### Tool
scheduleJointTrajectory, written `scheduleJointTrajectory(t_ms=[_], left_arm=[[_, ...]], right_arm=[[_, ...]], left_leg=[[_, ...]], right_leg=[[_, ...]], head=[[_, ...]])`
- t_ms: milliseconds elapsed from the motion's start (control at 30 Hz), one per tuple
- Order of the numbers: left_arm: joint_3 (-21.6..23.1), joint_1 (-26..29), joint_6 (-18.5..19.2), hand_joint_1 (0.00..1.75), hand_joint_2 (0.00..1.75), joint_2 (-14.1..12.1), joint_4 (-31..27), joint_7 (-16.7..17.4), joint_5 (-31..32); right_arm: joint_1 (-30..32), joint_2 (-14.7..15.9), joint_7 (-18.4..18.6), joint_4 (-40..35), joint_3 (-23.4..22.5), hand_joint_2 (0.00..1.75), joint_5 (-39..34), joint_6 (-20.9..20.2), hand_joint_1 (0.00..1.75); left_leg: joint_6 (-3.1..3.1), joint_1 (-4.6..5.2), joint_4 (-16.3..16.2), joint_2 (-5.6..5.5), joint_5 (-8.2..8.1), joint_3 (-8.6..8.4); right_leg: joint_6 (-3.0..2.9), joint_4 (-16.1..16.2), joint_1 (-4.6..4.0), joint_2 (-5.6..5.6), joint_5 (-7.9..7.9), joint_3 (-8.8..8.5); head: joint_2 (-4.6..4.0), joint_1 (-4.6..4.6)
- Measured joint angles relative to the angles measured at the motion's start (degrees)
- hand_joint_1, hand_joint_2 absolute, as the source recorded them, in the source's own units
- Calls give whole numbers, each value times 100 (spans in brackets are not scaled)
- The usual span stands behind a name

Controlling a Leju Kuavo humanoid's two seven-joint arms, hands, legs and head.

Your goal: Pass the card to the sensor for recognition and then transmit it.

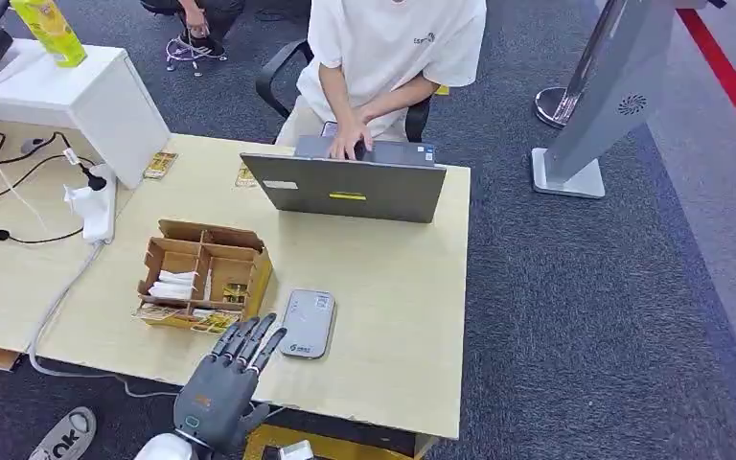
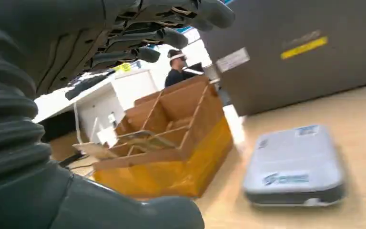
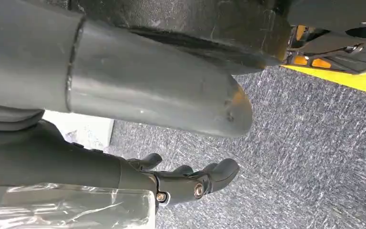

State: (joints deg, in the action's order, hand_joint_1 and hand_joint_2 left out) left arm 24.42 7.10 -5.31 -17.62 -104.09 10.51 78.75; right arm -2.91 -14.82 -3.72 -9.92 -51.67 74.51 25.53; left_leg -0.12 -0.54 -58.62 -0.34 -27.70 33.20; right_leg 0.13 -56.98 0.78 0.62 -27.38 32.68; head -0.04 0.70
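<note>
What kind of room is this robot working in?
Probably an office or lab: a person in a chair types at a laptop on a wooden desk, with grey carpet underfoot.

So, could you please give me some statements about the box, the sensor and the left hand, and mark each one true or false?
1. The left hand holds a card. False: it is open, fingers spread, holding nothing.
2. The grey sensor lies flat on the table, beside the cardboard box. True.
3. The cardboard box has one single compartment. False: dividers split it into several.
4. A person sits behind the laptop, one hand on it. True.
5. The sensor stands on the laptop. False: it lies on the table, nearer the robot.
</note>
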Motion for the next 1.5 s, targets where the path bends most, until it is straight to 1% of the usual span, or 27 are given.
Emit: scheduleJointTrajectory(t_ms=[200,333,433,567,767,900,1133,1500], left_arm=[[-502,7,-125,0,175,24,145,114,142],[-886,10,-188,0,175,48,197,35,-4],[-1187,32,-284,0,175,48,221,-17,39],[-1500,36,-426,0,175,63,239,-22,116],[-1860,34,-483,0,175,103,313,-22,166],[-1961,32,-533,0,175,111,363,-28,197],[-2009,-120,-719,0,175,232,549,-146,415],[-2009,-464,-719,0,175,422,864,-199,485]], right_arm=[[0,0,11,0,0,0,61,0,0],[0,0,-4,0,0,0,116,0,0],[1,0,-4,0,0,0,149,0,0],[0,0,7,0,2,0,179,0,0],[0,0,11,0,7,0,214,-2,0],[0,0,11,0,11,0,232,-2,0],[-1,0,13,0,39,0,291,0,0],[-2,0,11,0,63,0,339,0,0]], left_leg=[[0,0,0,0,0,0],[0,0,0,0,0,0],[0,-1,0,0,0,0],[0,-1,0,0,0,0],[-1,-1,0,0,0,-1],[-1,-1,0,0,0,-1],[0,0,0,0,0,-2],[-1,0,0,0,1,-4]], right_leg=[[0,0,0,0,0,0],[0,0,0,0,0,-1],[0,0,0,0,0,0],[0,-1,0,0,0,0],[0,-1,0,0,0,0],[0,-1,0,0,0,0],[0,0,0,0,0,0],[0,0,0,0,0,-1]], head=[[0,-2],[0,-2],[0,0],[0,0],[0,-2],[0,-2],[0,-2],[0,-2]])
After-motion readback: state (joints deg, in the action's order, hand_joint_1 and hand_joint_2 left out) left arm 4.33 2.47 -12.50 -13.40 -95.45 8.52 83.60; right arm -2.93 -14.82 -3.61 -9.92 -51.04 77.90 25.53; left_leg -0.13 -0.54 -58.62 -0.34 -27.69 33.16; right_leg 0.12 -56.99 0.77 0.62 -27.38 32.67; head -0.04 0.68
